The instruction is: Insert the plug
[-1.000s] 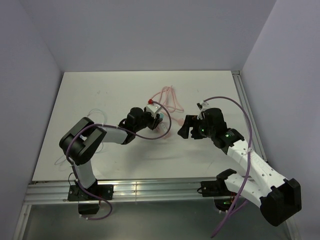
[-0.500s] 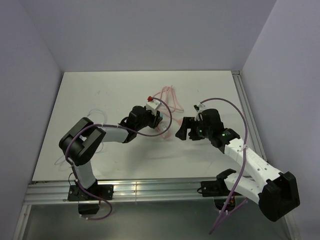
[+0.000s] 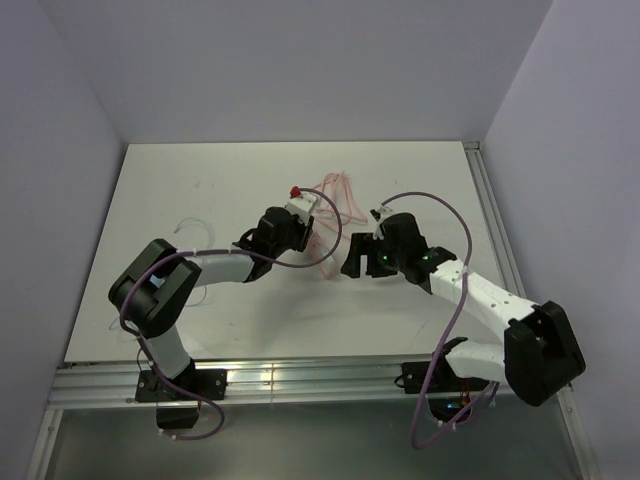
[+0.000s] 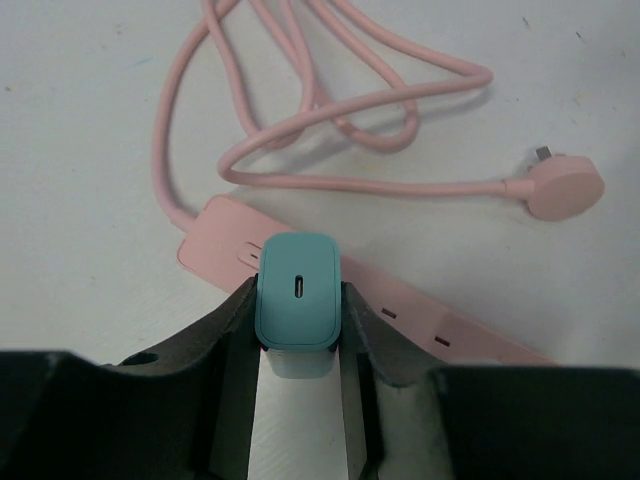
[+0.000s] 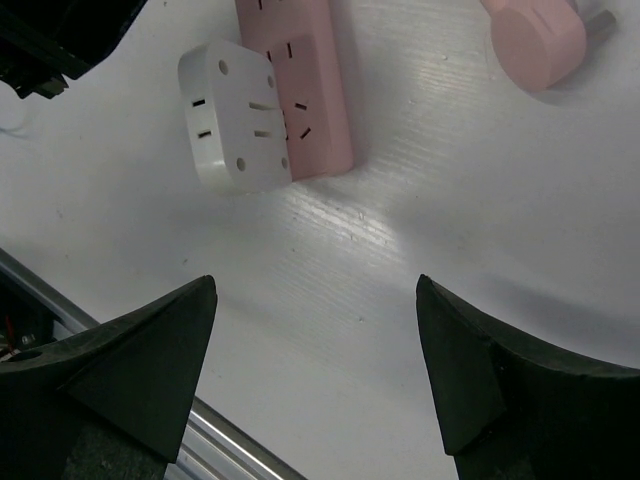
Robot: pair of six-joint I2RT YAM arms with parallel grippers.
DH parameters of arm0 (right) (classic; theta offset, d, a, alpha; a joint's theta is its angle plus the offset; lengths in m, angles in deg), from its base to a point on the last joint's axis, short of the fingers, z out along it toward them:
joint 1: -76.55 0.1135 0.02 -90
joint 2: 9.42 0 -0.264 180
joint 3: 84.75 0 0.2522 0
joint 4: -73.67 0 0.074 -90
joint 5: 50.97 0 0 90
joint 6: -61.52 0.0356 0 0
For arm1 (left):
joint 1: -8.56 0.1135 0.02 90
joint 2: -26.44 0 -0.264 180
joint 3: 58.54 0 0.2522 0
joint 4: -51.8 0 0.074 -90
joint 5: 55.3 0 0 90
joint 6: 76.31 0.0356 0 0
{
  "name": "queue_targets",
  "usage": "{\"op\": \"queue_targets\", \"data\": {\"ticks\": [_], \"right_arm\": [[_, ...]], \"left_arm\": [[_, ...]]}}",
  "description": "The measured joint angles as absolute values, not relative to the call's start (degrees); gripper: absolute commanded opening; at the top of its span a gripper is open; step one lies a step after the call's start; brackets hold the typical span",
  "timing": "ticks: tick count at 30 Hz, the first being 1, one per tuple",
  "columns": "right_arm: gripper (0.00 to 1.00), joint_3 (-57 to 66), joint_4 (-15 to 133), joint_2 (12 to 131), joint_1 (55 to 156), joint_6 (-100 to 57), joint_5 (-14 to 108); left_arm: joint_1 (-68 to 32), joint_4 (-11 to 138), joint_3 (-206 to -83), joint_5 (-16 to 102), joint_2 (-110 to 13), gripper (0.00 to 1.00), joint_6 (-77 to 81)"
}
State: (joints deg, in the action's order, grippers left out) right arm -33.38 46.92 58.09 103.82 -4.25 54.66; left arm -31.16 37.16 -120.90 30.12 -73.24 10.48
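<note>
The teal plug (image 4: 297, 280) is clamped between my left gripper's (image 4: 297, 298) fingers (image 4: 233, 325), its slotted face toward the camera. It hangs just in front of the near end of the pink power strip (image 4: 400, 300) lying on the table; I cannot tell whether they touch. In the top view the left gripper (image 3: 298, 228) hides the plug. My right gripper (image 5: 315, 290) is open and empty, held above bare table just short of the strip's other end (image 5: 300, 70). In the top view the right gripper (image 3: 353, 258) is right of the left one.
A white adapter block (image 5: 235, 115) lies against the strip's end. The strip's pink cable (image 4: 330, 110) loops beyond it and ends in a round pink plug (image 4: 565, 188), also in the right wrist view (image 5: 535, 35). The table's metal front rail (image 3: 300, 380) runs along the near edge.
My right gripper has moved left toward the power strip, still open. My left gripper has shifted slightly up and away with the plug.
</note>
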Motion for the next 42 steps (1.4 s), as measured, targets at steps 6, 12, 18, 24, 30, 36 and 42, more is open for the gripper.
{"op": "queue_targets", "data": {"ticks": [6,12,18,24,30,36,42], "right_arm": [[0.88,-27.9,47.9,65.1,107.8,-5.7,51.7],[0.86,-23.8,47.3,64.8,110.0,-6.3,48.7],[0.79,-23.7,45.6,57.2,110.0,-6.3,49.9],[0.76,-24.1,45.7,52.1,110.1,-4.8,56.0],[0.72,-24.0,45.8,47.1,110.1,-3.9,63.9],[0.7,-24.2,49.6,45.5,110.2,-3.8,80.3],[0.66,-26.5,58.3,44.9,111.6,0.4,90.1]], "left_arm": [[-31.2,40.9,-122.3,27.8,-69.5,0.0,9.8],[-31.0,46.4,-121.6,32.7,-55.9,0.0,6.3],[-30.1,52.1,-121.7,40.0,-42.6,0.0,-2.0],[-29.5,60.3,-122.3,47.5,-38.6,0.0,-9.9],[-29.5,62.6,-119.1,59.6,-30.6,0.0,-13.3],[-29.5,59.5,-115.9,70.1,-24.7,0.0,-17.7],[-29.5,56.0,-112.8,74.6,-25.1,0.0,-21.6]]}}
